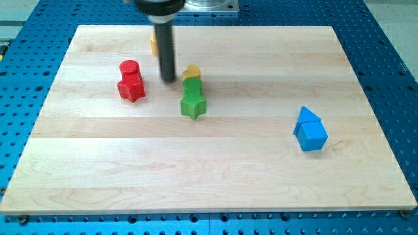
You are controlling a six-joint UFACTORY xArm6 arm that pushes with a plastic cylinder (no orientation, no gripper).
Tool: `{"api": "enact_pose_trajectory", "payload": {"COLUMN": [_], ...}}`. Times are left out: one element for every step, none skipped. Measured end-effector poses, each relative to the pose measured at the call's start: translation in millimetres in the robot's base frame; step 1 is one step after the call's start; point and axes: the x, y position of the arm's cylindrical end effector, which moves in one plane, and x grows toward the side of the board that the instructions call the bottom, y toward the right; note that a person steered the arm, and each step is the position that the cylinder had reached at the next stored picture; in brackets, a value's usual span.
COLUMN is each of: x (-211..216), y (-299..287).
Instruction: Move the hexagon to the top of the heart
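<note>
My tip (168,79) rests on the wooden board (209,176), in the upper left part of the view. A yellow block (153,43), probably the hexagon, sits near the board's top edge and is mostly hidden behind the rod. A yellow heart-like block (191,71) lies just right of my tip, a small gap away. The tip is below and slightly right of the hidden yellow block, and touches neither yellow block.
A green round block (191,85) touches the heart's lower side, with a green star (193,105) below it. A red cylinder (129,67) and red star (132,89) lie left of the tip. A blue triangle (307,117) and blue cube (314,136) sit at the right.
</note>
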Motion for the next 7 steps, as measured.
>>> {"api": "enact_pose_trajectory", "payload": {"x": [-24.9, -91.6, -135.2, -84.0, -97.7, -100.0, -78.3], "y": [-42.0, -43.8, -29.0, 35.0, 40.8, 75.3, 94.3]}}
